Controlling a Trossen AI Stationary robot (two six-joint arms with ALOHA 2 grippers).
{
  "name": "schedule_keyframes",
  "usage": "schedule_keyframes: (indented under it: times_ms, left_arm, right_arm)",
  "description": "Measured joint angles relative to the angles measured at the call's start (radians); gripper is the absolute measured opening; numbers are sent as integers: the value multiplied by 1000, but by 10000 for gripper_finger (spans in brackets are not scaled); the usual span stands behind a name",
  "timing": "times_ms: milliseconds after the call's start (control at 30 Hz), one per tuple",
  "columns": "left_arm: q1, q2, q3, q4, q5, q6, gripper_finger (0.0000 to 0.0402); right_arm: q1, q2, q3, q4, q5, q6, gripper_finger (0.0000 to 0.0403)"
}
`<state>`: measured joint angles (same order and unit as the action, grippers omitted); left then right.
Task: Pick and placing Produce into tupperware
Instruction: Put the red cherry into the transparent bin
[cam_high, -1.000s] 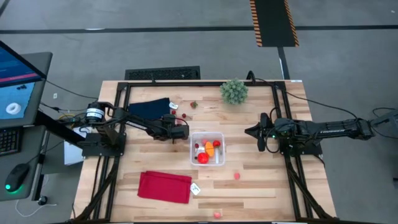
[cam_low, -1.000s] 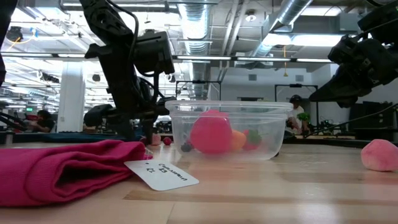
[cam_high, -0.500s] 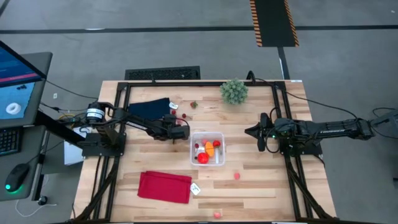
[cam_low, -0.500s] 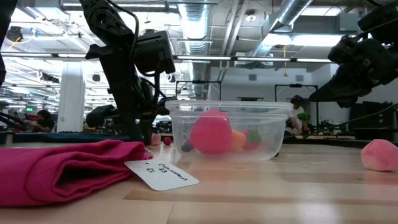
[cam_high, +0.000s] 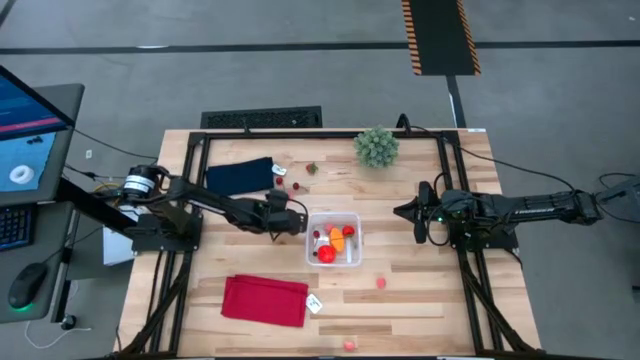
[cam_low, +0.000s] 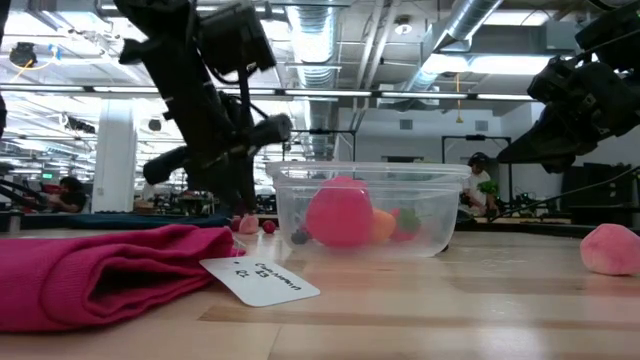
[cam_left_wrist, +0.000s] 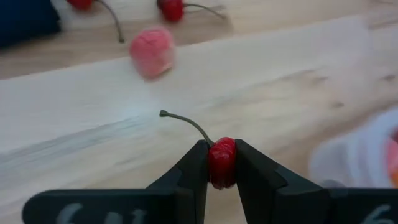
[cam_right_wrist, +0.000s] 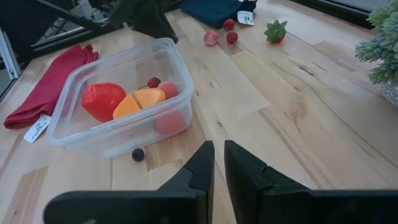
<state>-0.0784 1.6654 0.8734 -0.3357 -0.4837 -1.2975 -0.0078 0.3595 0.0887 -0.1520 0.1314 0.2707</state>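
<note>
The wooden surface (cam_high: 420, 300) is seen from above with the left arm swung a little nearer the front edge than a second earlier, its wrist now lifted and tilted in the low view, while the right arm is unchanged at the right side. A red cloth (cam_high: 264, 300) is laid near the front-left and a navy cloth (cam_high: 240, 175) near the back-left, with a green spiky plant (cam_high: 376, 146) at the back edge. The clear tupperware (cam_high: 333, 239) is placed at the centre, holding a red tomato-like piece (cam_right_wrist: 102, 100), an orange piece (cam_right_wrist: 140, 101) and smaller items that are hard to make out. The left tool (cam_left_wrist: 221, 163) is closed on a red cherry (cam_left_wrist: 222, 163), its stem standing out above the fingers, just beside the container's left wall. The right tool (cam_right_wrist: 218, 163) is held well right of the container, its fingers brought nearly together on nothing. A pink berry (cam_left_wrist: 152, 51) and two more cherries are left behind the held one, partly cut off. Loose pieces (cam_high: 380, 283) are scattered on open wood toward the front edge.
</note>
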Motion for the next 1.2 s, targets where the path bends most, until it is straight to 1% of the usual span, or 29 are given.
schedule_keyframes:
  times_ms: [200,467,600,767,933,1067,1200]
  left_arm:
    - [-41,-43,0,57,-15,20,59]
    - [-111,-53,1,180,-25,228,59]
    - [-137,-53,1,243,-17,239,59]
    - [-171,-53,1,305,1,317,59]
    - [-196,-45,1,372,9,362,59]
    - [-208,-45,2,400,12,375,59]
    - [-209,-45,2,418,49,396,59]
  right_arm:
    - [0,0,0,0,0,0,60]
    - [0,0,0,0,0,0,60]
    - [0,0,0,0,0,0,60]
    - [0,0,0,0,0,0,60]
    - [0,0,0,0,0,0,60]
    - [0,0,0,0,0,0,60]
    - [0,0,0,0,0,0,60]
